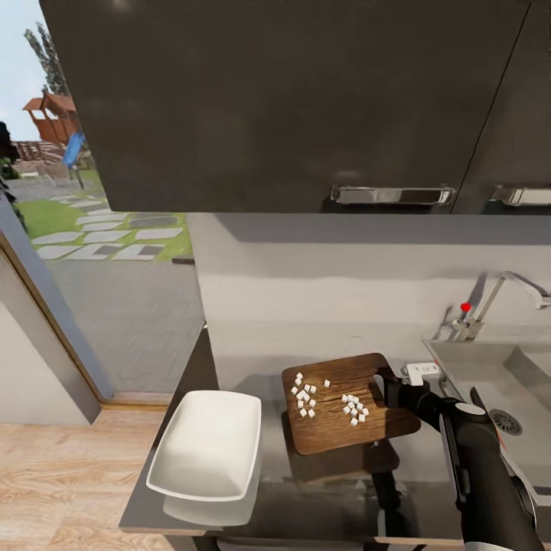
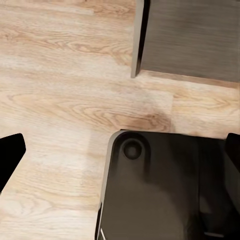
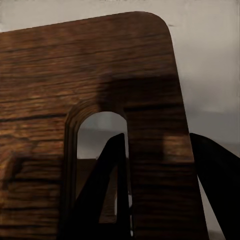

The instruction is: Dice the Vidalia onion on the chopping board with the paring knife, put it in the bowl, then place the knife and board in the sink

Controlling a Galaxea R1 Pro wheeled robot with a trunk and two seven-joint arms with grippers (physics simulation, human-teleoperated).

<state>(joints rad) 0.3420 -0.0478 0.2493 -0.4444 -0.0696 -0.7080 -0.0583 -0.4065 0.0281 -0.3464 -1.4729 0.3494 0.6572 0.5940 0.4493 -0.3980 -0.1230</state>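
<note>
The chopping board (image 1: pixel 344 412) is held off the countertop (image 1: pixel 306 352), with its shadow cast on the grey surface below it. It sits between the bowl (image 1: pixel 207 444) on the left and the sink (image 1: pixel 490 383) on the right. The right gripper (image 1: pixel 392 386) grips the board at its right edge. In the right wrist view the board (image 3: pixel 75 75) sits close to the lens, with its arched handle slot visible; one dark finger (image 3: pixel 107 190) runs through or behind the slot and the other (image 3: pixel 220 185) lies along the outer edge, so the fingers are clamped on the strip of wood between them. The right gripper (image 3: pixel 165 195) is partly hidden by the board.

Diced onion (image 1: pixel 329 398) lies on the board in two loose clusters of small white cubes. The white bowl rests near the front left corner of the countertop; its interior appears empty.

The sink is cut off by the right frame edge; the drain (image 1: pixel 505 421) and the tap (image 1: pixel 490 302) with a red dot are visible.

In the left wrist view the left gripper (image 2: pixel 122 155) points at the wooden floor (image 2: pixel 60 75) above the robot base (image 2: pixel 165 190). The dark fingertips (image 2: pixel 10 152) show at opposite frame edges, spread wide and holding nothing.
</note>
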